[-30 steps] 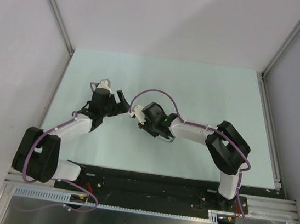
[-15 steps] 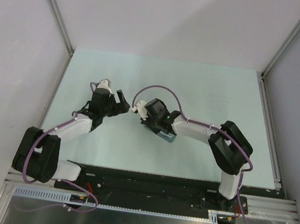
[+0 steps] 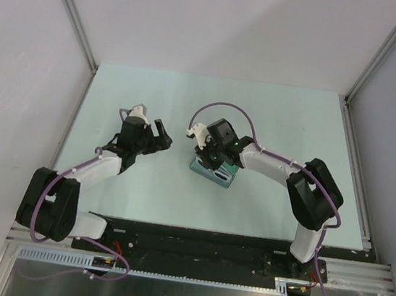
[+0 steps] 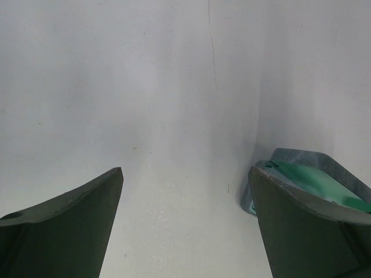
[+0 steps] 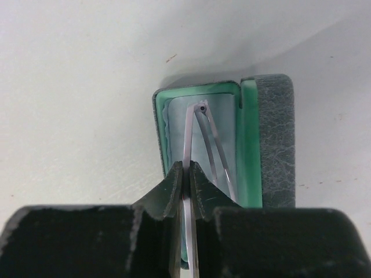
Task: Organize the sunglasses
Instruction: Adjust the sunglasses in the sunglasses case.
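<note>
The sunglasses (image 5: 186,136) show as thin white strips, their slim arms folded together over the open case. My right gripper (image 5: 186,169) is shut on one of these white strips, directly above the case. The grey textured case (image 5: 275,139) lies open with a green lining, and a grey-blue cloth (image 5: 174,130) lies inside it. In the top view the right gripper (image 3: 210,157) partly covers the glasses above the case (image 3: 214,173). My left gripper (image 3: 162,134) stands open and empty to the left, apart from the case (image 4: 316,174).
Pale green table (image 3: 281,122) with white enclosure walls on three sides. The metal rail and arm bases run along the near edge. The left gripper's dark fingers (image 4: 69,226) hover over bare table.
The right gripper has closed fully on the white strip and lifted a little, still over the open case. The left arm has not moved.
</note>
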### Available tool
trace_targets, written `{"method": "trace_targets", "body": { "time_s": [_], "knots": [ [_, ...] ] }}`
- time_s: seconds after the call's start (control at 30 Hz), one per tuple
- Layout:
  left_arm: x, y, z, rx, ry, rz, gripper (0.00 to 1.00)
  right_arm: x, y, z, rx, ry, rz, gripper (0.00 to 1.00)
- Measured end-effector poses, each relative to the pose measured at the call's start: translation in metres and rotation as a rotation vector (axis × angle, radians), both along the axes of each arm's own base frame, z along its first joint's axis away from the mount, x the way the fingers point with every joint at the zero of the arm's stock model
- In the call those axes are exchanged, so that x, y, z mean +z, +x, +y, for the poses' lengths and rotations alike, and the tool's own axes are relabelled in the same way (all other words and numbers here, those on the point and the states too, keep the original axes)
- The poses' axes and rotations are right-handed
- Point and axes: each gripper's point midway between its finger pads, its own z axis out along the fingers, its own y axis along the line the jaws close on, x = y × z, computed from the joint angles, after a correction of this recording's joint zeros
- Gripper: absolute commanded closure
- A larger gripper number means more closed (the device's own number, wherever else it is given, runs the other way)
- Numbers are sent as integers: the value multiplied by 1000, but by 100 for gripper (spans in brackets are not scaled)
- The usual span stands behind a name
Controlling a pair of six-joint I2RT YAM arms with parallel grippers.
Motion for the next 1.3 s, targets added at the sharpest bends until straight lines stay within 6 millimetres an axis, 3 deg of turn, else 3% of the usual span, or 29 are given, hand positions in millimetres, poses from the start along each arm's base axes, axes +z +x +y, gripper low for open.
{"method": "trace_targets", "body": {
  "time_s": [0.5,0.77,1.0,1.1,1.3],
  "knots": [
    [0,-1,-2,-8,-5,1,6,8,-13,6,51,68,126,100],
    [0,-1,-2,-11,-7,2,6,-11,-5,8,41,37,178,100],
    [0,-2,-4,-22,-14,5,6,-12,-5,7,38,34,185,100],
    [-1,-2,-5,-23,-14,9,6,-13,-4,7,34,31,191,83],
    [-4,-2,-5,-26,-13,17,6,-17,-1,3,5,14,192,65]
  ]
}}
